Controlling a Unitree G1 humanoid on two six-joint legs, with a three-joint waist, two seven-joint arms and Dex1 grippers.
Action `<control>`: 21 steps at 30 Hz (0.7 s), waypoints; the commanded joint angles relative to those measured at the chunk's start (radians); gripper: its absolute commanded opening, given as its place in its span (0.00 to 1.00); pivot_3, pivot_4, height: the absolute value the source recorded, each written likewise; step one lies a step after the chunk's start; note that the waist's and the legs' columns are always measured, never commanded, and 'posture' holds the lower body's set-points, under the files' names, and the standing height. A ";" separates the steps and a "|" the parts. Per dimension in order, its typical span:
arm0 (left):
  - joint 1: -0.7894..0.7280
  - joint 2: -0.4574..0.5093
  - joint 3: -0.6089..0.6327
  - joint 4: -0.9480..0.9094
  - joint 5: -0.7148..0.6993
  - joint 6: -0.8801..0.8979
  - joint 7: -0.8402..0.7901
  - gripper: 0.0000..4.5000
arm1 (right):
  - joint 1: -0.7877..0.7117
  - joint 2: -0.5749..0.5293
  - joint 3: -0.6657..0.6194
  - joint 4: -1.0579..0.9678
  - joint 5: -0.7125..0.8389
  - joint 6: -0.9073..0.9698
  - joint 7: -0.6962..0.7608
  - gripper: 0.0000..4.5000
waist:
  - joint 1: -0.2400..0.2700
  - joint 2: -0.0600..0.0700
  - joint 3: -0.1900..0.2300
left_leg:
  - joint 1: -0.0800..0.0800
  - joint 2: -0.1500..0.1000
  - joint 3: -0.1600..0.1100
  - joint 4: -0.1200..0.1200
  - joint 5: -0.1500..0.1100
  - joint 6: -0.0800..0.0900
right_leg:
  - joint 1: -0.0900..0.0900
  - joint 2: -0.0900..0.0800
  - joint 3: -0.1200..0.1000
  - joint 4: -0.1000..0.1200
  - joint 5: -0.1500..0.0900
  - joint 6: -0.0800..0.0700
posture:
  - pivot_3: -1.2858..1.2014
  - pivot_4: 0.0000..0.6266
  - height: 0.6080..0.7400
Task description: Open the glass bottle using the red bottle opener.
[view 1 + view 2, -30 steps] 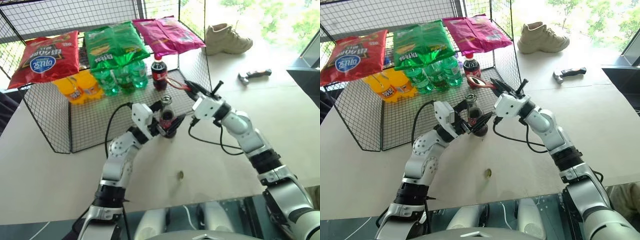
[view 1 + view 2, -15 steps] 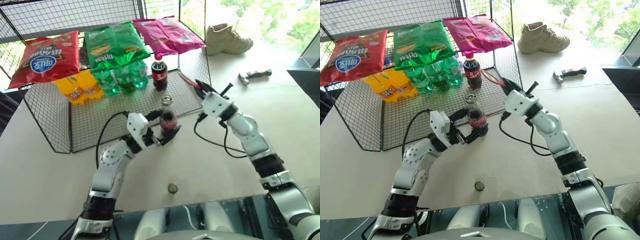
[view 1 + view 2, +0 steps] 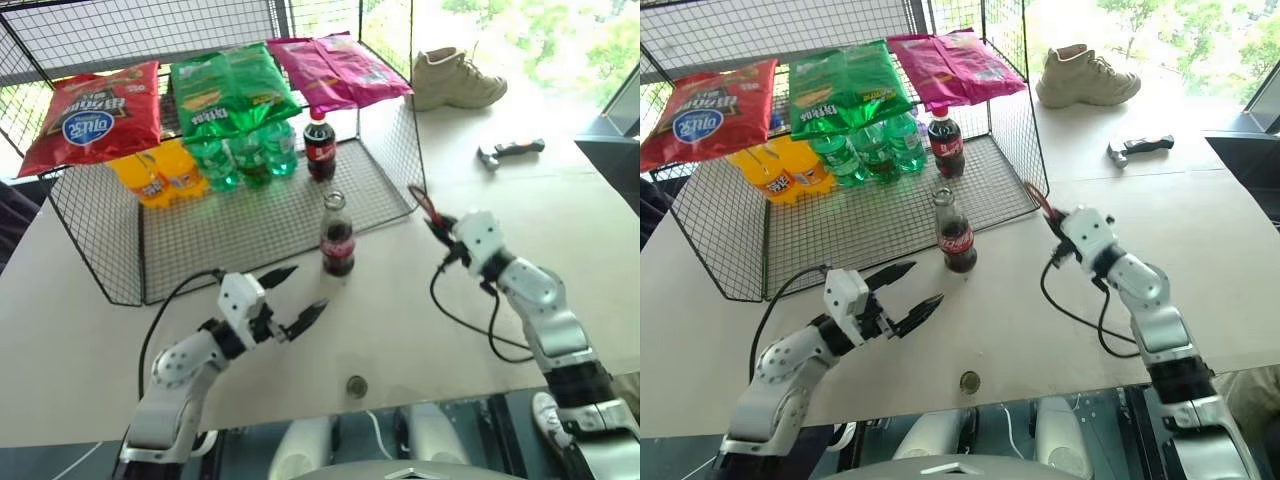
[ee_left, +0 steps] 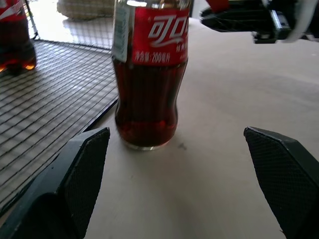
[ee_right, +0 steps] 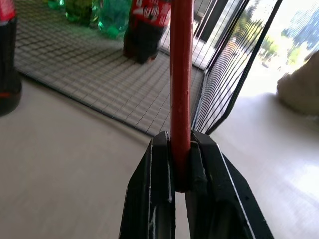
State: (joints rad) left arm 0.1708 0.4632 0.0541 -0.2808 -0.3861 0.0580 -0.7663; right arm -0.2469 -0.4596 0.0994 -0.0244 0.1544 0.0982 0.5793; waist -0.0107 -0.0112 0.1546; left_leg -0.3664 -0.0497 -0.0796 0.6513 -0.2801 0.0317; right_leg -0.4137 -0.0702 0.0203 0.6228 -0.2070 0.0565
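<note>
The glass bottle (image 3: pixel 337 240) stands upright on the table at the wire rack's front edge, with dark liquid and a red label; its mouth looks uncapped. A small round cap (image 3: pixel 356 385) lies near the table's front edge. My left gripper (image 3: pixel 305 288) is open, in front and to the left of the bottle and clear of it; its fingers (image 4: pixel 82 169) frame the bottle (image 4: pixel 149 74) in the left wrist view. Right of the bottle, my right gripper (image 3: pixel 440 222) is shut on the handle of the red bottle opener (image 5: pixel 181 74), which sticks out past its fingertips.
A wire rack (image 3: pixel 250 215) at the back left holds snack bags, green and orange bottles and a plastic cola bottle (image 3: pixel 319 146). A beige shoe (image 3: pixel 455 78) and a grey-black tool (image 3: pixel 510 151) lie at the back right. The table's front edge runs just in front of the cap.
My left gripper has drawn back from around the bottle, toward the front left. The right gripper has sunk and moved right with the opener. The cap has shifted toward the front edge.
</note>
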 commanded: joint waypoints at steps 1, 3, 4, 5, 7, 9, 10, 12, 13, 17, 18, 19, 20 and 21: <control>0.029 0.014 0.027 -0.030 0.019 0.029 0.041 0.99 | 0.031 -0.027 -0.030 -0.120 0.107 0.173 0.062 0.00 | 0.000 0.000 0.000 | 0.000 0.000 0.000 0.000 0.000 0.000 | 0.000 0.000 0.000 0.000 0.000 0.000 | 0.52 0.24 1.00; 0.054 0.024 0.029 -0.035 0.030 0.052 0.057 0.99 | 0.052 -0.037 -0.037 -0.144 0.142 0.251 0.076 0.00 | -0.001 0.000 0.000 | 0.001 0.001 0.000 0.001 0.000 0.000 | 0.001 0.000 0.000 0.000 0.000 0.000 | 0.52 0.24 1.00; 0.066 0.028 0.030 -0.039 0.037 0.059 0.063 0.99 | 0.059 -0.043 -0.039 -0.153 0.153 0.283 0.078 0.00 | -0.001 0.000 0.000 | 0.001 0.001 0.000 0.000 0.000 0.000 | 0.001 0.001 0.000 0.000 0.000 0.000 | 0.52 0.24 1.00; 0.078 0.030 0.032 -0.044 0.042 0.065 0.070 1.00 | 0.065 -0.049 -0.042 -0.161 0.164 0.312 0.081 0.20 | -0.001 0.000 0.001 | 0.001 0.001 0.000 0.000 0.000 0.000 | 0.001 0.001 -0.001 0.000 0.000 0.000 | 0.52 0.24 1.00; 0.102 0.037 0.038 -0.055 0.051 0.081 0.084 1.00 | 0.078 -0.063 -0.053 -0.169 0.177 0.331 0.093 0.31 | -0.001 0.001 0.001 | 0.000 0.001 0.000 0.000 0.000 0.000 | 0.000 0.001 -0.001 0.000 0.000 0.001 | 0.52 0.24 1.00; 0.128 0.041 0.044 -0.071 0.056 0.097 0.097 1.00 | 0.094 -0.073 -0.079 -0.176 0.194 0.320 0.109 0.50 | 0.000 0.000 0.001 | 0.000 0.000 0.000 0.001 0.000 0.000 | 0.000 0.000 -0.001 0.000 0.001 0.002 | 0.52 0.24 1.00; 0.140 0.042 0.047 -0.080 0.057 0.107 0.104 1.00 | 0.106 -0.083 -0.088 -0.174 0.182 0.292 0.115 0.62 | 0.000 0.000 0.001 | 0.000 0.000 0.000 0.000 0.000 0.000 | 0.000 0.000 -0.001 0.000 0.001 0.002 | 0.52 0.24 1.00; 0.167 0.045 0.053 -0.099 0.063 0.117 0.119 1.00 | 0.157 -0.131 -0.117 -0.161 0.181 0.208 0.190 0.80 | 0.003 0.000 0.001 | 0.000 0.000 0.000 0.000 0.000 0.000 | 0.000 0.000 -0.001 0.000 0.001 0.003 | 0.52 0.24 1.00; 0.177 0.049 0.057 -0.106 0.069 0.118 0.125 1.00 | 0.179 -0.146 -0.135 -0.149 0.184 0.164 0.218 0.80 | 0.004 0.000 0.001 | 0.000 0.000 0.000 0.000 0.000 0.000 | 0.000 0.000 -0.002 -0.001 0.001 0.003 | 0.52 0.24 1.00; 0.216 0.052 0.080 -0.124 0.063 0.125 0.136 1.00 | 0.240 -0.178 -0.219 -0.093 0.221 0.062 0.295 0.80 | 0.002 0.000 0.001 | 0.000 0.000 0.000 0.000 -0.001 0.001 | 0.001 0.000 -0.002 -0.001 0.001 0.003 | 0.52 0.24 1.00; 0.227 0.054 0.088 -0.125 0.063 0.121 0.134 1.00 | 0.254 -0.185 -0.242 -0.078 0.233 0.032 0.322 0.80 | 0.001 0.000 0.001 | 0.000 0.001 0.001 0.000 -0.001 0.001 | 0.001 0.000 -0.001 -0.001 0.001 0.003 | 0.52 0.24 1.00; 0.237 0.056 0.095 -0.126 0.066 0.115 0.133 1.00 | 0.266 -0.195 -0.266 -0.065 0.251 0.010 0.355 0.80 | 0.000 0.000 0.001 | 0.000 0.001 0.001 0.000 -0.001 0.001 | 0.001 0.000 -0.001 -0.001 0.000 0.003 | 0.52 0.24 1.00; 0.245 0.059 0.102 -0.126 0.069 0.110 0.133 1.00 | 0.275 -0.204 -0.285 -0.052 0.263 -0.005 0.380 0.80 | 0.000 0.000 0.001 | 0.001 0.001 0.001 0.000 -0.001 0.001 | 0.001 0.000 -0.001 -0.001 0.000 0.002 | 0.52 0.24 1.00; 0.254 0.062 0.109 -0.126 0.070 0.105 0.131 1.00 | 0.281 -0.215 -0.301 -0.037 0.271 -0.016 0.401 0.80 | 0.000 0.000 0.001 | 0.001 0.001 0.002 0.000 -0.001 0.001 | 0.002 0.000 -0.001 -0.001 -0.001 0.001 | 0.52 0.24 1.00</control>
State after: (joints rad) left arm 0.4047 0.5112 0.1339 -0.3864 -0.3254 0.1678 -0.6360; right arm 0.0315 -0.6550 -0.1475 -0.0625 0.3885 0.1275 0.9333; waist -0.0111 -0.0108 0.1557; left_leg -0.3641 -0.0483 -0.0778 0.6518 -0.2806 0.0323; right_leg -0.4110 -0.0701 0.0197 0.6216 -0.2079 0.0575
